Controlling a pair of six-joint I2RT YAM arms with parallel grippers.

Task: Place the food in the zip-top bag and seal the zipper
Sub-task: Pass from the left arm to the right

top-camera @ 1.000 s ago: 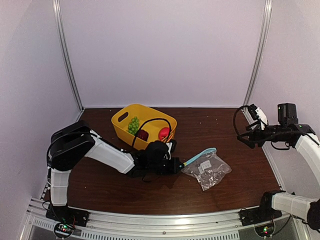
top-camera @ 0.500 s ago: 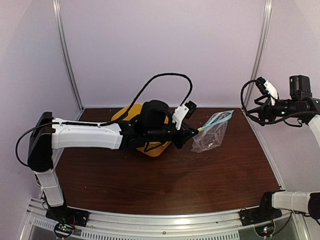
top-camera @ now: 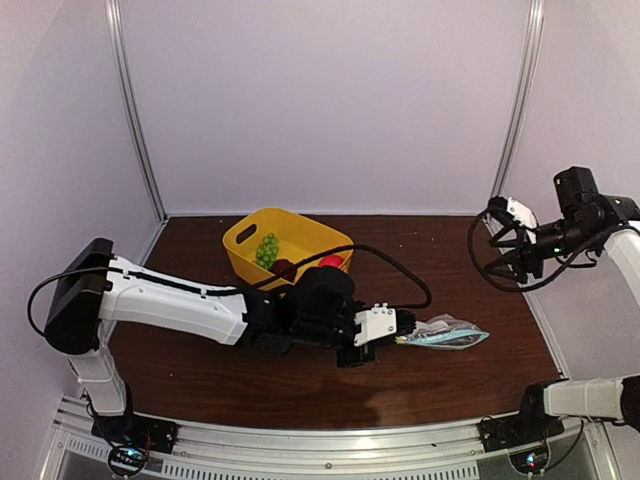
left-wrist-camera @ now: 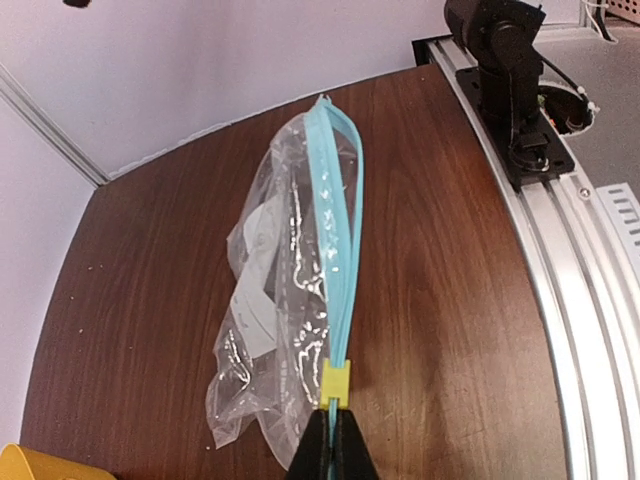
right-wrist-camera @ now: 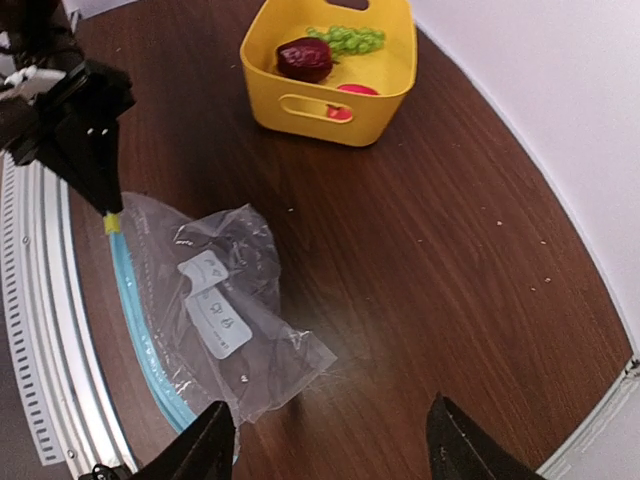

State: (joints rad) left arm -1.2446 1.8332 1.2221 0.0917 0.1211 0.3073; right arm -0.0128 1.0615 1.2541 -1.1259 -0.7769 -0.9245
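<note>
1. Left gripper [left-wrist-camera: 331,425]: jaws pinched tight on the near end of the zipper [left-wrist-camera: 336,250], just behind its yellow slider [left-wrist-camera: 335,380]. Right gripper [right-wrist-camera: 330,452]: jaws spread wide, nothing held, in the air well apart from the bag.
2. Zip-top bag [top-camera: 448,335] hangs from the left gripper above the table [top-camera: 300,395] toward the front right, empty. The food is all in the yellow basket [right-wrist-camera: 300,115]: grape bunch [right-wrist-camera: 350,38], maroon fruit [right-wrist-camera: 305,58] and pink-red fruit [right-wrist-camera: 350,92].
3. Judged step: presenting the bag for opening. To do it well, keep the pinch on the zipper end firm and the strip edge reachable, so the right gripper can take one lip only. Catching both tracks would leave the mouth closed.
4. Views: the left wrist and the top view both show the two teal tracks bowed slightly apart along the middle. Only the right wrist shows the white label [right-wrist-camera: 215,310] and all three fruits plainly.
</note>
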